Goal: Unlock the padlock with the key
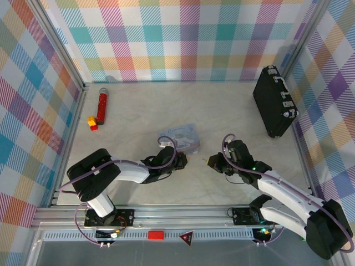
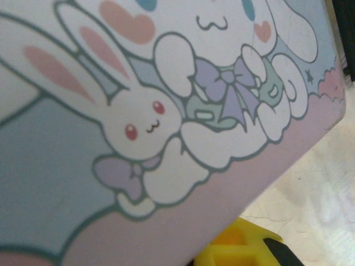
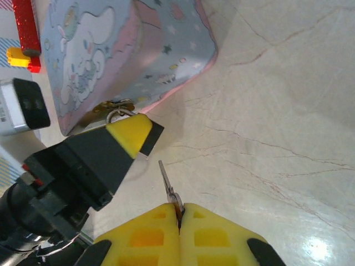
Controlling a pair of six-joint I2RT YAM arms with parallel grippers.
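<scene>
My right gripper (image 3: 178, 217) is shut on the head of a small metal key (image 3: 166, 178); its blade points toward the box's front. The pale blue-grey cartoon box (image 3: 119, 52) lies just beyond, also seen from above (image 1: 180, 137). My left gripper (image 3: 133, 134) sits at the box's front edge. The padlock's silvery shackle (image 3: 115, 115) pokes out at its yellow tip, under a brass hasp, and the dark body is hidden behind the finger. From above, the left gripper (image 1: 169, 157) touches the box and the right gripper (image 1: 209, 162) is a short gap to its right. The left wrist view has the printed lid (image 2: 166, 111) over one yellow finger (image 2: 244, 249).
A black case with silver latches (image 1: 274, 102) stands at the back right by the wall. A red cylinder (image 1: 102, 105) and a small yellow and red block (image 1: 92, 123) lie at the back left. Bare pale tabletop (image 3: 277, 111) stretches right of the box.
</scene>
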